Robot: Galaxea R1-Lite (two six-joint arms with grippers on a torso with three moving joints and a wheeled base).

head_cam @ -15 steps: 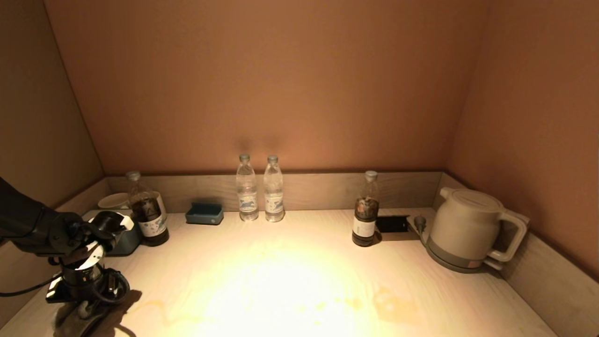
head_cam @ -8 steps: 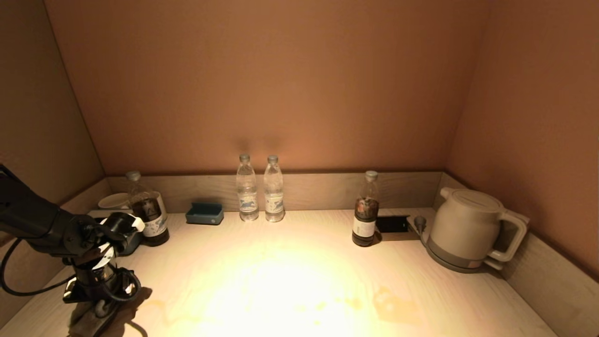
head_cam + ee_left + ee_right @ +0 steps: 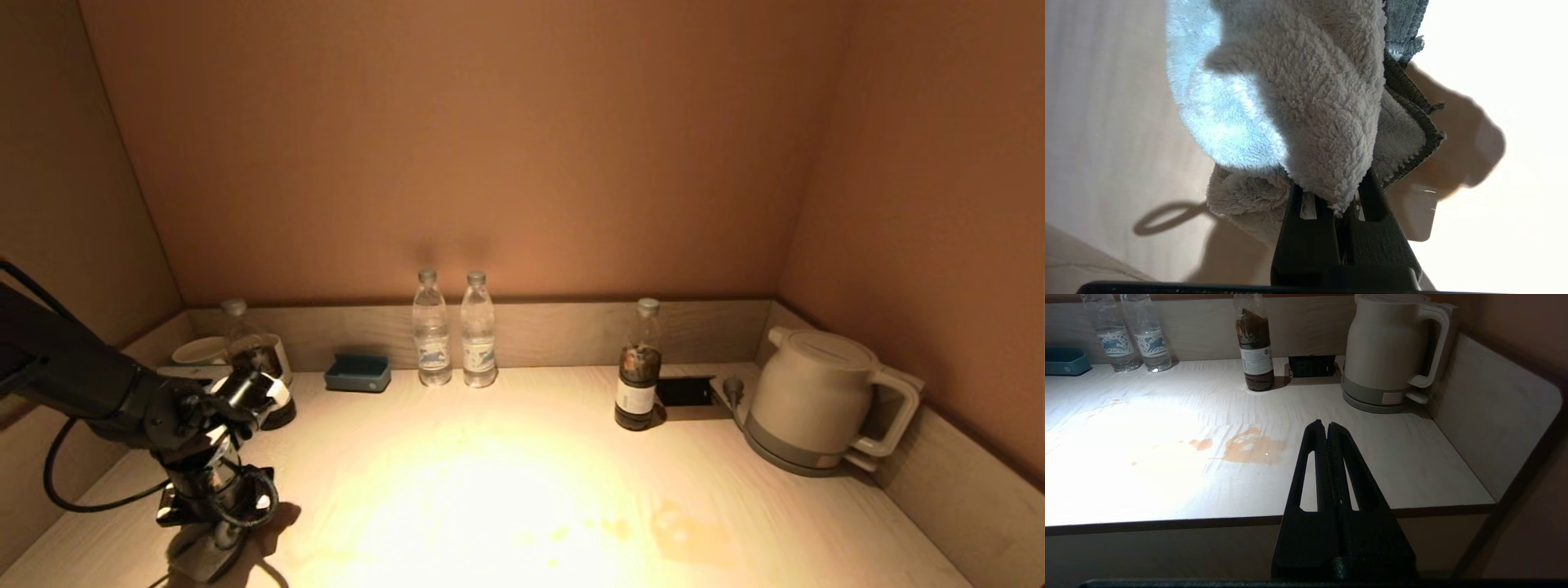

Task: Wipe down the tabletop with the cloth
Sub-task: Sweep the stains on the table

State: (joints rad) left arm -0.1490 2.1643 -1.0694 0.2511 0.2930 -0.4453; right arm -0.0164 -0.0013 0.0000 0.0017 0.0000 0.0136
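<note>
My left gripper (image 3: pixel 214 545) points down at the front left of the pale wooden tabletop (image 3: pixel 506 457), shut on a fluffy grey-white cloth (image 3: pixel 1306 102) with a dark stitched edge. The cloth (image 3: pixel 200 559) hangs from the fingers onto the table surface. In the left wrist view the gripper (image 3: pixel 1336 196) is closed, with cloth bunched between and over the fingers. Brownish spill stains (image 3: pixel 690 531) lie on the front middle right of the table, also in the right wrist view (image 3: pixel 1249 447). My right gripper (image 3: pixel 1327 426) is shut and empty, held off the table's front edge at the right.
Along the back wall stand a dark-liquid bottle (image 3: pixel 255 367) and cups at left, a blue tray (image 3: pixel 357 372), two water bottles (image 3: pixel 453 331), another dark bottle (image 3: pixel 638 367), a socket panel (image 3: pixel 684 390) and a kettle (image 3: pixel 816 400). Raised boards edge both sides.
My left gripper has slid to the right along the front left of the table, dragging the cloth with it. The right arm has not moved.
</note>
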